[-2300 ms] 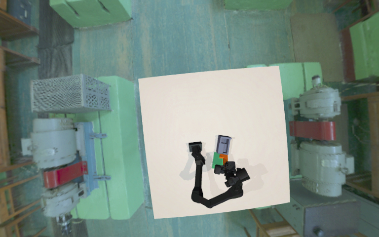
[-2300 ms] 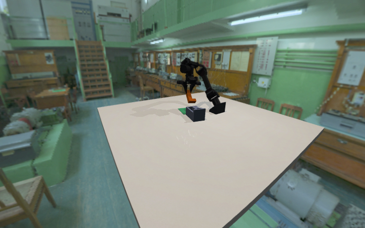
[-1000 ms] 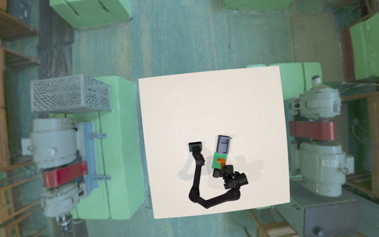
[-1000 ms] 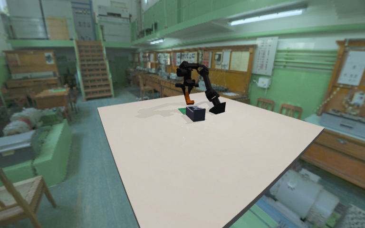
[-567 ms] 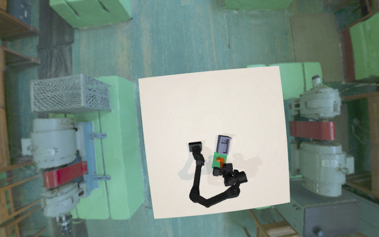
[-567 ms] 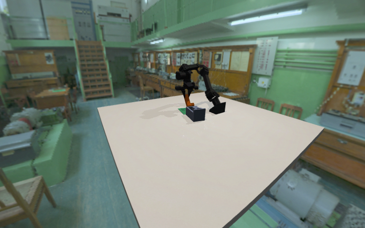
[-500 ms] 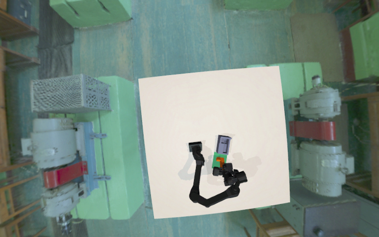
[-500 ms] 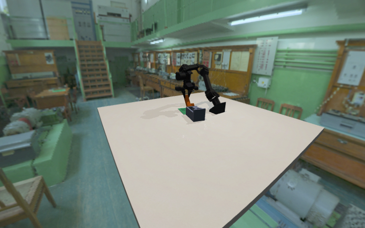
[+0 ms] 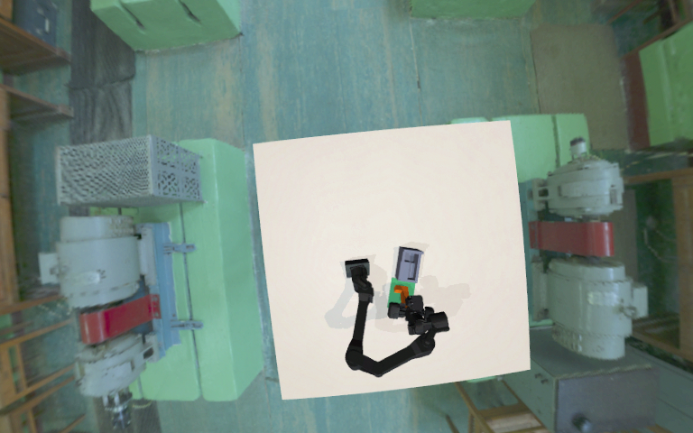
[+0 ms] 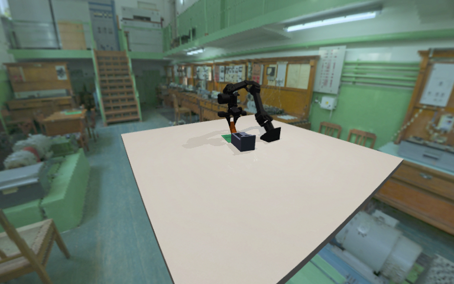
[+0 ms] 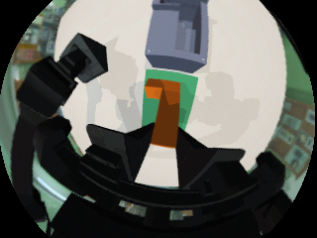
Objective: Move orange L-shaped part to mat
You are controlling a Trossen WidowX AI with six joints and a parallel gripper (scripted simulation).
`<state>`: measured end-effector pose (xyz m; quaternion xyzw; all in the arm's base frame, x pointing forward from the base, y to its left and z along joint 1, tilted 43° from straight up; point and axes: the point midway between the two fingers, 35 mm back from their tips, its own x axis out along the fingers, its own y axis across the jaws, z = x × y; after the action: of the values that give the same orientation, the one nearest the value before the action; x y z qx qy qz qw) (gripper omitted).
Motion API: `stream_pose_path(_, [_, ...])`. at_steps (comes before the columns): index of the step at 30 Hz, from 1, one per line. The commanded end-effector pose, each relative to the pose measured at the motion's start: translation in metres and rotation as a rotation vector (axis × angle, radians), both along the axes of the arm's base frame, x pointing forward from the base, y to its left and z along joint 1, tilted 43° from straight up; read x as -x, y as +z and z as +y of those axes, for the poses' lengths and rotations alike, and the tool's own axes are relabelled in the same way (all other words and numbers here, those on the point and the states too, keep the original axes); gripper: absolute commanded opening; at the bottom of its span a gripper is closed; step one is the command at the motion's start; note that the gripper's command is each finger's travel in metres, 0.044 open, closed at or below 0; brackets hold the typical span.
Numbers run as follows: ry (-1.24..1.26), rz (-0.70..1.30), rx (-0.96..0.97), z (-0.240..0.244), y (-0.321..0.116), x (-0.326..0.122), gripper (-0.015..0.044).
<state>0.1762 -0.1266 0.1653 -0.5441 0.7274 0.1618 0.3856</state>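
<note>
From left to right in the top view, past the arm's base (image 9: pixel 349 269) (image 10: pixel 275 135) (image 11: pixel 100 59): first to the green mat (image 9: pixel 403 282) (image 10: pixel 227 137) (image 11: pixel 188 89), without any released part on it. Over the mat, the orange L-shaped part (image 9: pixel 404 291) (image 10: pixel 232 127) (image 11: pixel 166 119), already out of the grey tray (image 9: pixel 400 265) (image 10: pixel 246 145) (image 11: pixel 175 62); too hidden to tell whether touching the mat. Farther right, beyond the part's straight end, the hand (image 9: pixel 404 307) (image 10: pixel 232 122) (image 11: pixel 165 127), closed on that end. Judged done: tipping, pinching, lifting out. Left to do: laying flat, top side up, and letting go.

In the wrist view, short foot turned left, at the tray-side end. Long axis running from the fingers toward the tray, not flat but steeply tilted, with the L-shaped end lower.
</note>
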Motion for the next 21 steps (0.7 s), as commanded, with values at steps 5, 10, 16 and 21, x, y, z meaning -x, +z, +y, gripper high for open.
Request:
stream_pose_path(5, [0.002, 0.003, 0.005, -0.0055, -0.0051, 0.0019, 0.0])
stream_pose_path(10, [-0.001, 0.001, 0.001, -0.0049, -0.0052, 0.0017, 0.0])
stream_pose_path(16, [-0.001, 0.001, 0.001, -0.0049, -0.0052, 0.0017, 0.0157])
stream_pose_path(21, [-0.001, 0.001, 0.001, -0.0048, -0.0053, 0.0018, 0.0289])
